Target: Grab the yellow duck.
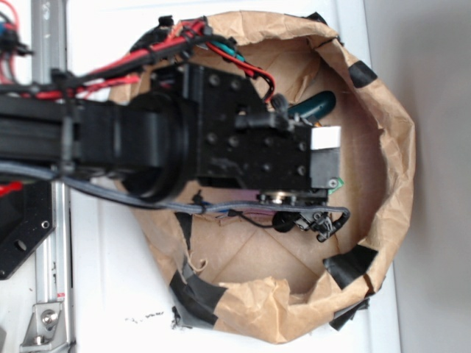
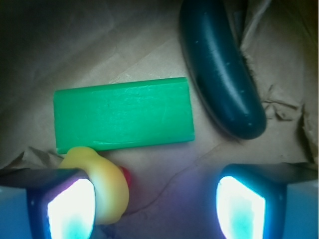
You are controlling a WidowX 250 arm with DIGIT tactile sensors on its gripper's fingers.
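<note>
Clearly the claw hung spread wide and empty, its left pad touching the yellow duck, so centring leftward seemed wise.

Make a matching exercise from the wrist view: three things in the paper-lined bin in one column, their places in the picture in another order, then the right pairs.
Things:
1. yellow duck
2. green block
3. dark green cucumber-shaped toy

Places:
A. upper right, lying slantwise
B. middle of the picture, lying flat
C. lower left, partly hidden behind a finger of the gripper

Pairs: 1-C, 2-B, 3-A
</note>
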